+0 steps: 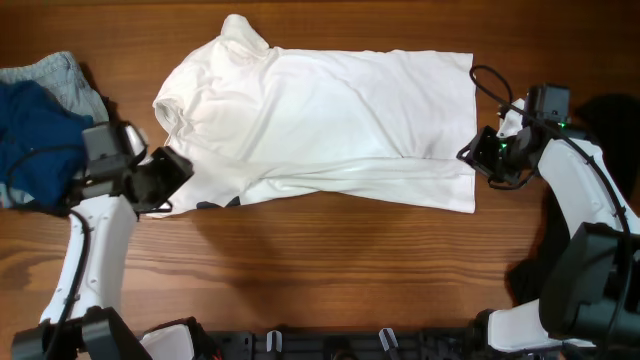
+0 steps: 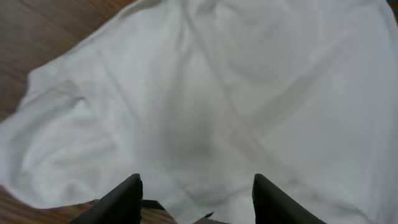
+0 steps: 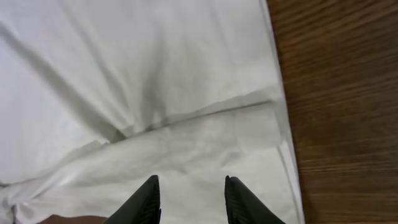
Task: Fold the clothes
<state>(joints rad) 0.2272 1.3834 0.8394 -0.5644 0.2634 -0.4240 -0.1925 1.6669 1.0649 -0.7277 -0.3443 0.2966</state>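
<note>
White fabric T-shirt (image 1: pixel 320 110) lies beneath our left gripper (image 2: pixel 196 180) and right gripper (image 3: pixel 192 180), both gaping; we cannot tell whether they touch.

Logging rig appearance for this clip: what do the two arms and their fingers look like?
Both have white links with black joint housings: left arm, right arm. Each ends in a black head with dark, tapered fingers. A black cable loops beside the right wrist, where a small green light glows. No sleeves or readable markings.
</note>
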